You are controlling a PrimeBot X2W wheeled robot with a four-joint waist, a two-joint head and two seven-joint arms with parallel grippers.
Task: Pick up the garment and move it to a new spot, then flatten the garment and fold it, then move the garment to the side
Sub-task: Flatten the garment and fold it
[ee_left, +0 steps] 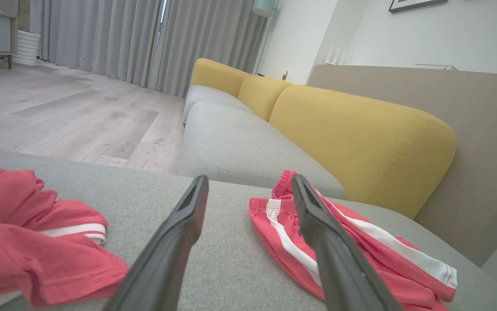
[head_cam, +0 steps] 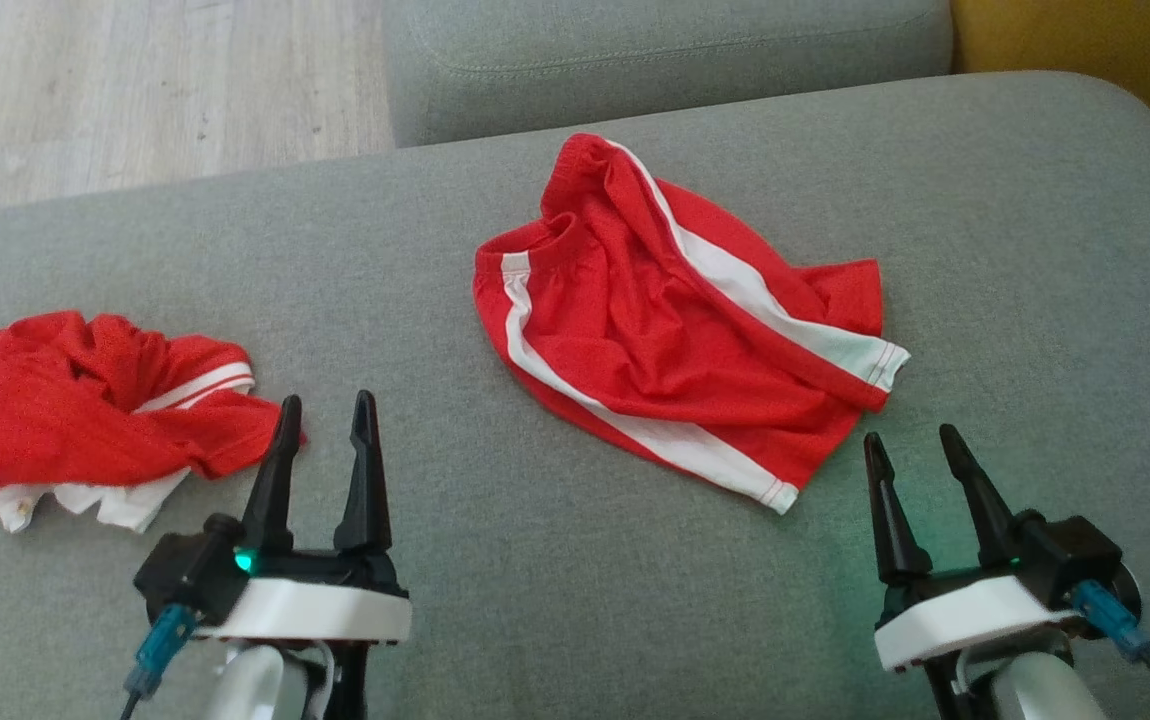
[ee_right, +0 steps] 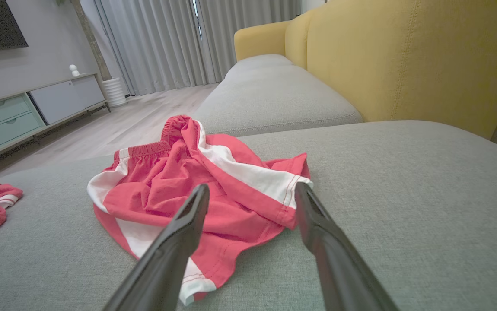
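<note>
Red shorts (head_cam: 675, 340) with white side stripes, rumpled, at the middle of the grey seat cushion (head_cam: 535, 600); waistband toward the far edge, leg hems toward the near right. Apart from both end effectors.

Left end effector (head_cam: 327, 400) at the near left, fingers spread wide, empty, tips just beside a crumpled red top (head_cam: 75, 410) with white trim; touching or not, cannot tell. Right end effector (head_cam: 909, 435) at the near right, likewise spread wide and empty, tips just short of the nearest hem of the shorts.

Broad bare grey fabric between the two garments. More bare fabric right of the shorts, out to the cushion's rounded right edge, and a strip along the near side around both end effectors. Far edge close behind the waistband. Beyond that edge: wooden floor (head_cam: 135, 90) at the left, a second grey cushion (head_cam: 655, 60) at the middle, a yellow backrest (ee_left: 361, 142) at the right.

Left part of the red top cut off by the head view's left border; white cloth showing under it, kind hard to make out. Shorts folded over themselves, one leg partly under the other, underside hidden. Near hem partly covered by the dark fingers in the right wrist view. Both arms cut off at the bottom of the head view.
</note>
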